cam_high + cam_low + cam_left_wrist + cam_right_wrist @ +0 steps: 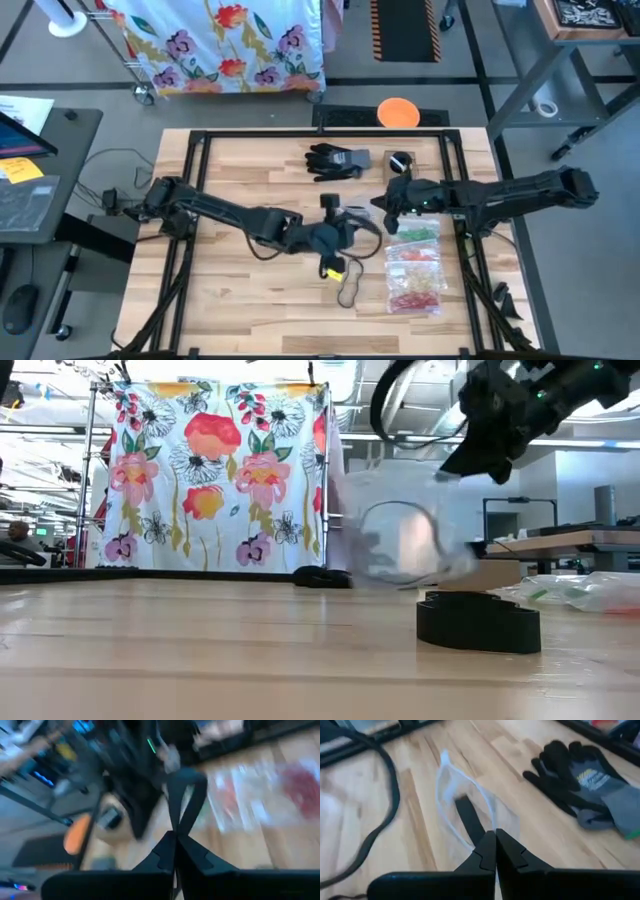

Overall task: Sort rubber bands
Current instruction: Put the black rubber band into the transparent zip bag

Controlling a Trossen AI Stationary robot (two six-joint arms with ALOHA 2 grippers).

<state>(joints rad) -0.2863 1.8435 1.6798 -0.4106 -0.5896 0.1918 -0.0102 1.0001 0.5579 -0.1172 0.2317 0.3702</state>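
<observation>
My left gripper (345, 238) is raised above the table's middle and shut on a black rubber band (185, 795), which loops out from its fingertips (175, 836). Just right of it my right gripper (388, 212) is shut on a clear plastic bag (465, 795) that hangs below it (400, 540). A dark strip (468, 820) shows at the bag. Clear bags holding green (420, 232), orange (415, 257) and red rubber bands (415, 295) lie flat on the table's right half. My left gripper pinches the black band at one end of its loop (176, 827) between its two fingertips. The rest of the loop stands free beyond the fingers, clear of the table. My right gripper pinches the clear bag's edge (482, 832) between its fingertips, coming at it from the table's right and slanting down. The bag hangs below the fingers.
A black-and-grey glove (338, 160) and a small black roll (400, 160) lie near the far edge. A thin black loop (350, 290) rests on the wood near the middle front. Black frame rails (195, 200) border the table.
</observation>
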